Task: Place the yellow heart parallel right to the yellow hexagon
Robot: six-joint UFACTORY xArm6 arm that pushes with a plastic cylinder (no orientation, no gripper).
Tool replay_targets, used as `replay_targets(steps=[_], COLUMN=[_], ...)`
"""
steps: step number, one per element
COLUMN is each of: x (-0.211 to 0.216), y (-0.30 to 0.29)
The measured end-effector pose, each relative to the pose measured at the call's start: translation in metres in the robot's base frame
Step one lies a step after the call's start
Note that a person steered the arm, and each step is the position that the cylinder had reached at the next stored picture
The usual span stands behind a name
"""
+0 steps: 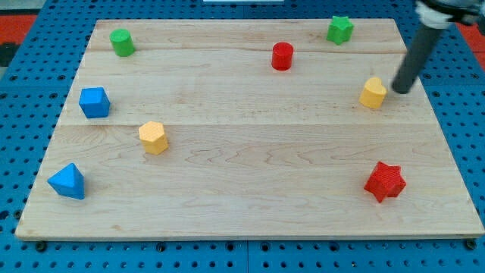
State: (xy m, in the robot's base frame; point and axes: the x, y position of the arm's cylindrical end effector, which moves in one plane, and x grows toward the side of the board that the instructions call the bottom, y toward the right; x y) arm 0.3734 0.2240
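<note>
The yellow heart (372, 92) lies near the board's right edge, in the upper half of the view. The yellow hexagon (153, 137) lies at the left of the board, lower down than the heart. My tip (398, 90) rests on the board just to the right of the yellow heart, very close to it or touching it. The dark rod slants up to the view's top right corner.
A green cylinder (121, 42) and a green star (340, 29) sit near the top edge, a red cylinder (282, 56) between them. A blue block (94, 102) and a blue triangle (68, 181) lie at the left. A red star (385, 181) lies at the lower right.
</note>
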Motion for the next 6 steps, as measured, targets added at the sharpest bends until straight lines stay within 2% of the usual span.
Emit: replay_targets(steps=[1, 2, 4, 5, 6], x=[0.014, 0.054, 0.012, 0.027, 0.071], y=[-0.037, -0.042, -0.046, -0.089, -0.091])
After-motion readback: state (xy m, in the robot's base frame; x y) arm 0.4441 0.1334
